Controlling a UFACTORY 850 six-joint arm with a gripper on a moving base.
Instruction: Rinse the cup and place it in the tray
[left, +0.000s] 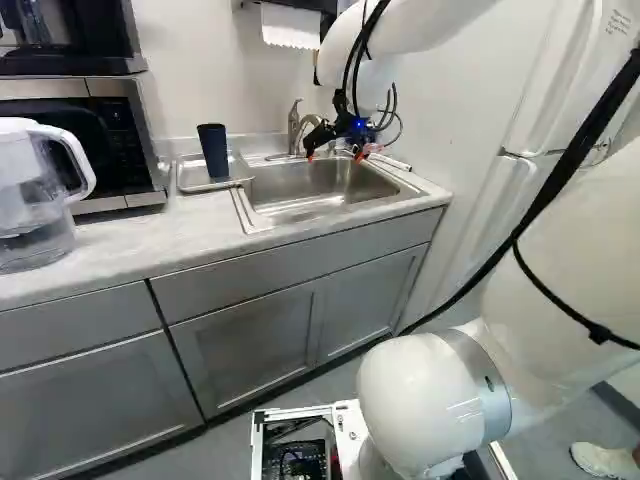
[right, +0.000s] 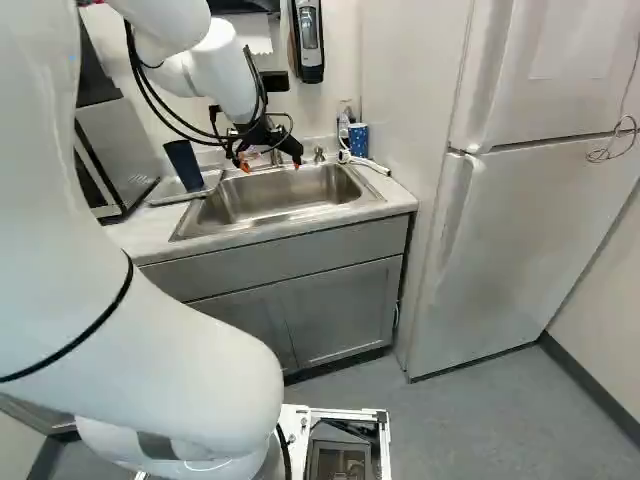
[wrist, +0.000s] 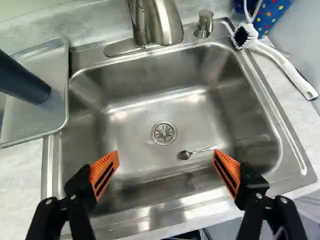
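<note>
Standing in tray (wrist: 30, 117), cup (left: 213, 152) is apart from tool (left: 335, 153).

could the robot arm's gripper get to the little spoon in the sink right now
Probably yes: the gripper is open above the sink, and nothing shows between it and the spoon near the drain.

The white, rounded arm carries black cables and a grey band.
</note>
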